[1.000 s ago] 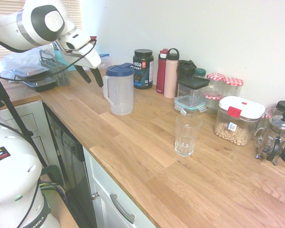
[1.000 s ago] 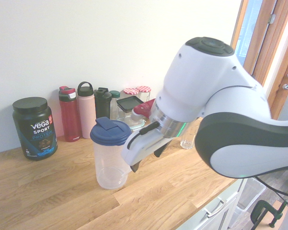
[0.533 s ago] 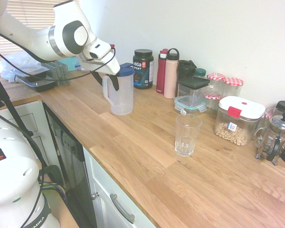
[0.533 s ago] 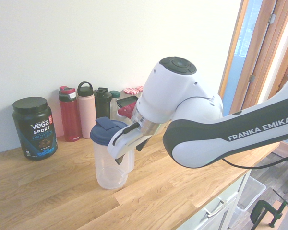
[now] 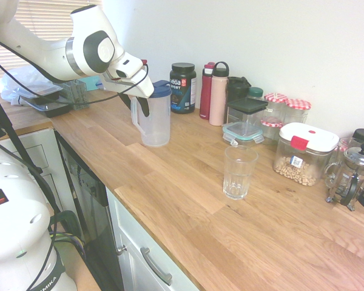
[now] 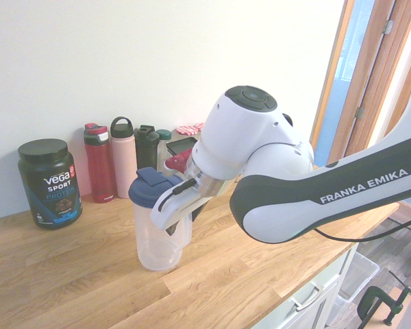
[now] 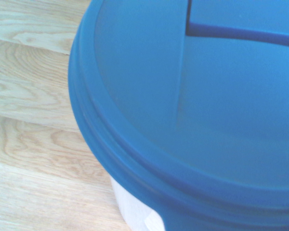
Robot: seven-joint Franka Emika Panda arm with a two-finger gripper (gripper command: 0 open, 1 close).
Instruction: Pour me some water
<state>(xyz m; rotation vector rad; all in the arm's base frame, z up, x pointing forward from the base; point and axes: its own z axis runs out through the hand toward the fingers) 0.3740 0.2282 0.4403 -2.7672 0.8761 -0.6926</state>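
- End effector (image 5: 138,111) open, its dark fingers (image 5: 144,107) standing apart at the handle (image 5: 138,118) of the pitcher, in the upper left of the first exterior view; whether they touch the handle, I cannot tell.
- Wooden worktop (image 5: 188,236) runs diagonally across the first exterior view and carries the kitchen things.
- White arm (image 5: 91,51) reaches in from the upper left there, and from the right edge in the second exterior view.
- Pitcher (image 5: 155,124), clear and upright on the worktop, is left of centre in both exterior views; its blue lid (image 7: 183,134) covers most of the wrist view, with wood grain beside it.
- Clear container (image 5: 300,157) with a white lid and a red tab holds beige pieces, right of centre in the first exterior view.
- Black tub (image 6: 49,185), labelled Vega Sport, stands at the left of the second exterior view.
- Pink bottle (image 6: 123,161) and red bottle (image 6: 101,168) stand side by side near the wall.
- French press (image 5: 350,176) is at the right edge of the first exterior view.
- Drinking glass (image 5: 238,173) stands upright just right of centre in the same view, well apart from the pitcher.
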